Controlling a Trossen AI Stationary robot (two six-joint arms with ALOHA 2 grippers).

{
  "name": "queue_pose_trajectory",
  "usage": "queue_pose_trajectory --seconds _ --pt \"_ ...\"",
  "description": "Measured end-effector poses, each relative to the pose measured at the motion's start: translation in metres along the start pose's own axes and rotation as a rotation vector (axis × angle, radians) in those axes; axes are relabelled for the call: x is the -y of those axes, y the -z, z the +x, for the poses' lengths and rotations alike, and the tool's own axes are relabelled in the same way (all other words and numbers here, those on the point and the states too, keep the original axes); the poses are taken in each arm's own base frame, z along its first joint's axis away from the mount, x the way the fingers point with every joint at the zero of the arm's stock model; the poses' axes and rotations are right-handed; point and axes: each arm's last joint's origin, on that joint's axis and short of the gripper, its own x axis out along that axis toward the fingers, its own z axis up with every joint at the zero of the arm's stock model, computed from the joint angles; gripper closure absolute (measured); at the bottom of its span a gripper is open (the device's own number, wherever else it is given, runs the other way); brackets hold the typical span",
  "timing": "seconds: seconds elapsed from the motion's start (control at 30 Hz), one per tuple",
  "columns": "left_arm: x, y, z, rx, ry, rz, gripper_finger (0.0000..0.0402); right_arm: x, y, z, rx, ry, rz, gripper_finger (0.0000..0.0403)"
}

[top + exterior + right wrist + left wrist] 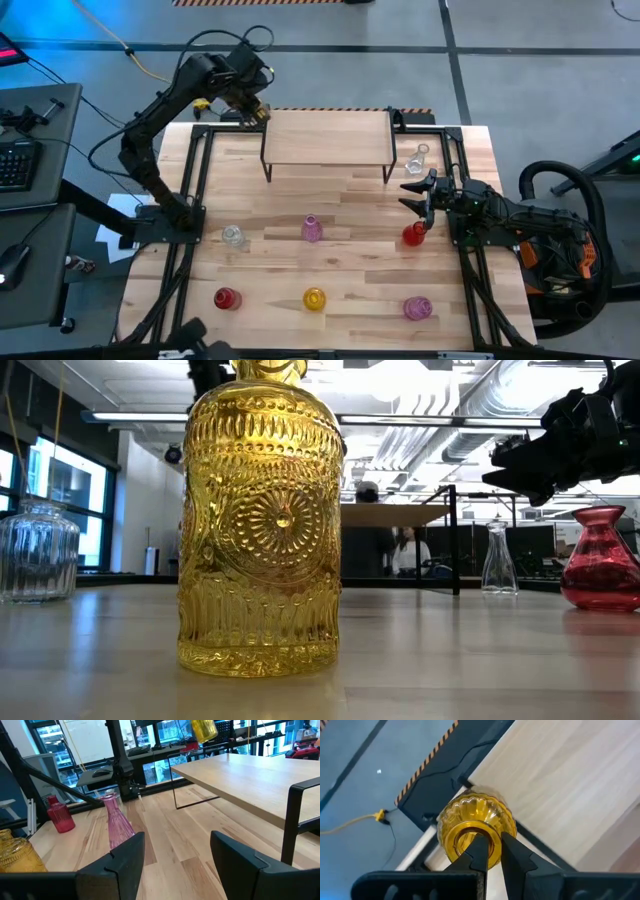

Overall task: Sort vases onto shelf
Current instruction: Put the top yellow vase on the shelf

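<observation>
Seven small glass vases show from above, and an eighth, a yellow ribbed glass vase, hangs in the left gripper, whose dark fingers are clamped on the rim of its neck. It is held over the back left corner of the small light-wood shelf on thin black legs, right at the shelf's edge, with the table's black frame and grey floor just beyond. The shelf top is smooth pale wood, with nothing standing on the part that shows.

The right gripper hovers with its fingers spread wide and nothing between them, in front of the shelf's right end and just beside a squat red glass vase with a flared lip. A slim clear glass vase stands close to the shelf's right legs, near the table's right rail.

Across the butcher-block table the others stand well apart with open wood between them: a round clear ribbed vase at the left, a slender pink vase at mid-table, and along the front a red vase, a yellow embossed bottle-shaped vase and a pink round vase. The front yellow one is heavily patterned, with a rosette pressed into its side.
</observation>
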Motion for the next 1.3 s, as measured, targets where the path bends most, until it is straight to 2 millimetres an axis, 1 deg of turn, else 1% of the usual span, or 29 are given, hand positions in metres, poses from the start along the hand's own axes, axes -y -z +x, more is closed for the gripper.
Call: queue_pose_trajectory --seconds 0.23,0.43,0.6,0.73,0.87,1.03,1.3 --pt "0.014 -0.022 0.006 0.017 0.005 0.063 0.0383 0.0 0.0 0.0 0.0 0.0 0.0 0.0194" --pt "0.027 -0.033 0.012 -0.002 0.026 0.15 0.0382 0.0 0.0 0.0 0.0 0.0 0.0 0.0194" --pt "0.036 -0.042 0.018 -0.001 0.089 0.22 0.0382 0.0 0.0 0.0 0.0 0.0 0.0 0.0194" --pt "0.037 -0.045 0.026 -0.051 0.1 0.259 0.0382 0.0 0.0 0.0 0.0 0.0 0.0 0.0194" --pt "0.034 -0.045 0.031 -0.1 0.105 0.295 0.0382 0.0 0.0 0.0 0.0 0.0 0.0 0.0194" --pt "0.034 -0.052 0.038 -0.102 0.09 0.302 0.0382 0.0 0.0 0.0 0.0 0.0 0.0 0.0194" --pt "0.034 -0.055 0.039 -0.073 0.089 0.324 0.0382 0.0 0.0 0.0 0.001 0.0 0.0 0.0194"
